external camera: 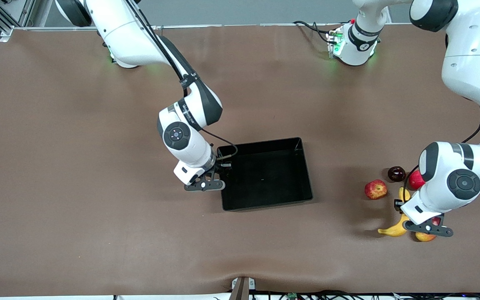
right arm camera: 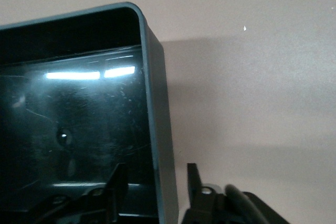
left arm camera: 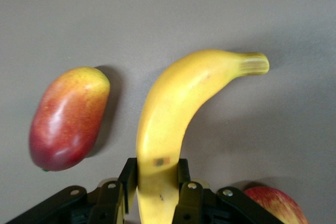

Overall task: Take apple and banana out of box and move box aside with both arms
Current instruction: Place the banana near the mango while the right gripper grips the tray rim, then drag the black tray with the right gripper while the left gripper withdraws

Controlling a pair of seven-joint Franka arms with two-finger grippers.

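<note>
While both arms work low over the table, the box sits open-topped at its middle. The right gripper is at the box wall on the right arm's side, one finger inside and the other outside, jaws about half open astride the wall but not visibly pressing it. Well away from the box, toward the left arm's end, lies the fruit cluster. There the left gripper is clamped on the banana. The mango lies just beside the banana. The apple sits on the cluster's box-facing edge. A dark fruit and a red fruit lie farther from the camera than the banana.
</note>
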